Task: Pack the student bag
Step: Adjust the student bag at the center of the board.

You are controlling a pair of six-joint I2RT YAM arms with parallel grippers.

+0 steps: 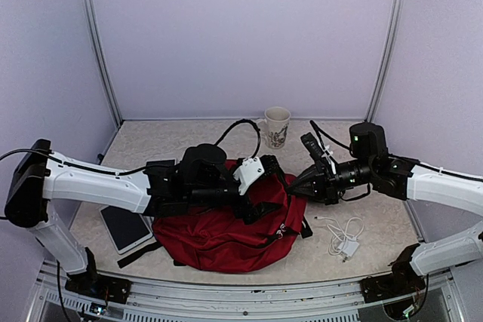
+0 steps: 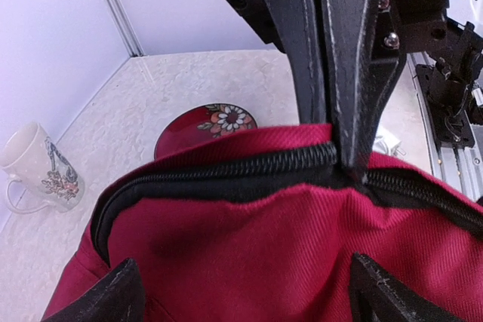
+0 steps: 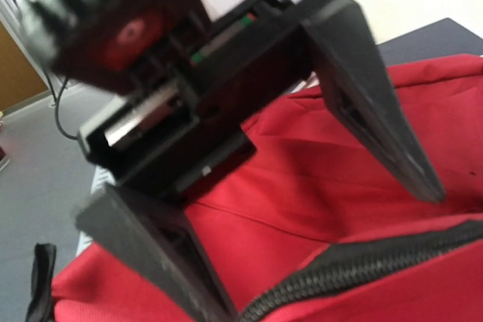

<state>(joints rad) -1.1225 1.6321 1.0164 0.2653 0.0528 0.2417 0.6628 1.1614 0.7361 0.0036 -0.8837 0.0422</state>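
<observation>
One left gripper (image 2: 243, 275), spread wide over student bag (image 1: 219, 235); one right gripper (image 2: 349, 162), pinched tight on its zipper (image 2: 249, 165).

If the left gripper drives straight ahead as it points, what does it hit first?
Most likely the student bag: red fabric just below the zipper, close ahead of the open left gripper.

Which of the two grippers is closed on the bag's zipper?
The right gripper: its fingers meet on the black zipper of the student bag. The left gripper is wide open, fingers spread over the red fabric.
</observation>
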